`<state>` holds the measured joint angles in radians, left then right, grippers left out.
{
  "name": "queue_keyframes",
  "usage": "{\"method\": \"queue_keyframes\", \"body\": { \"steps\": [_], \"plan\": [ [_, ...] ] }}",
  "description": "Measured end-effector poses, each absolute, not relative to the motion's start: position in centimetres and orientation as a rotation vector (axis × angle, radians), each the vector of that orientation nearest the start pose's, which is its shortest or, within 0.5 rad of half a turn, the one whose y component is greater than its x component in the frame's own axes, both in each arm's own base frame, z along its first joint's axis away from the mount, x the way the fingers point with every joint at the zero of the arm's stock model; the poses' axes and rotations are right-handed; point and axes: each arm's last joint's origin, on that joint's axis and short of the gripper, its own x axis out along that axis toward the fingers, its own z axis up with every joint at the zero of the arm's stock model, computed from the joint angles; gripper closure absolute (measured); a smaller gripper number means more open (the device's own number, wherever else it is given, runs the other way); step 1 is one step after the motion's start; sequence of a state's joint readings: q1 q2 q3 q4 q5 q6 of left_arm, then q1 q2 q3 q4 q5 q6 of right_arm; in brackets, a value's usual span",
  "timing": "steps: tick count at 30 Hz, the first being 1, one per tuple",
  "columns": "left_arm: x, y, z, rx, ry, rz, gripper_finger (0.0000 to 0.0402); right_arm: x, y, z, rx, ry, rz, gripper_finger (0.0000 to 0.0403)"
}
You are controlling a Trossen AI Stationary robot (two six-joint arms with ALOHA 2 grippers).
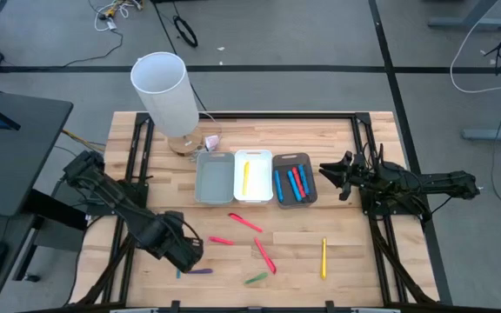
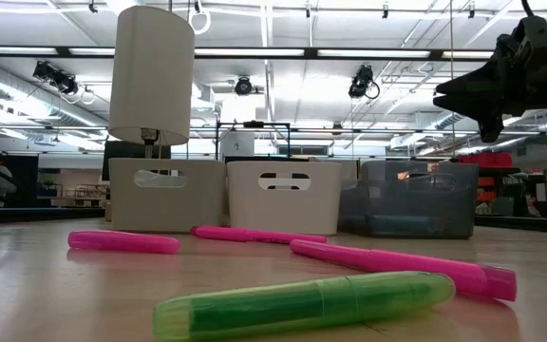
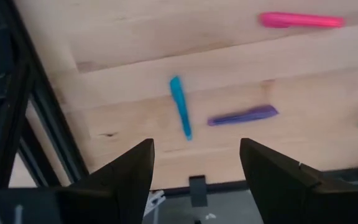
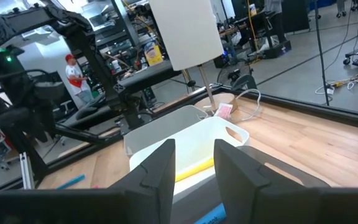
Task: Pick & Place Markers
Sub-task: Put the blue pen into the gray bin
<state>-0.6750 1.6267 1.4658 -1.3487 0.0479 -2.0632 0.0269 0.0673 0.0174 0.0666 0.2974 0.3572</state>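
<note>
The left gripper [image 1: 190,253] is held low at the near left with jaws apart, while the right gripper [image 1: 329,170] is raised at the far right, empty.

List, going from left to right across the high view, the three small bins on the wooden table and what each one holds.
Grey rectangular plastic bin, nothing visible inside → white rectangular plastic bin holding one yellow marker → dark grey rectangular bin holding blue and red markers.
</note>
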Motion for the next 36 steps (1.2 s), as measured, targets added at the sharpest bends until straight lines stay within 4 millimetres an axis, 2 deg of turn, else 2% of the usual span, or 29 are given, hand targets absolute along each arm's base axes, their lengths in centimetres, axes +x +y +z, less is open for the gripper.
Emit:
{"method": "queue_keyframes", "body": {
  "steps": [18, 21, 25, 36],
  "plan": [
    [23.3, -20.9, 25.1, -1.025, 1.276, 1.195, 0.0159, 10.0, -0.6, 17.1, 0.358, -0.065, -0.265, 0.0292],
    [22.9, -21.1, 24.9, -1.020, 1.262, 1.208, 0.0159, 10.0, -0.6, 17.1, 0.357, -0.064, -0.264, 0.0292],
    [22.8, -20.9, 22.9, -1.056, 1.306, 1.201, 0.0159, 10.0, -0.6, 17.1, 0.358, -0.065, -0.265, 0.0292],
    [22.5, -20.7, 18.9, -1.147, 1.345, 1.134, 0.0159, 10.0, -0.6, 17.1, 0.358, -0.065, -0.265, 0.0292]
  ]
}}
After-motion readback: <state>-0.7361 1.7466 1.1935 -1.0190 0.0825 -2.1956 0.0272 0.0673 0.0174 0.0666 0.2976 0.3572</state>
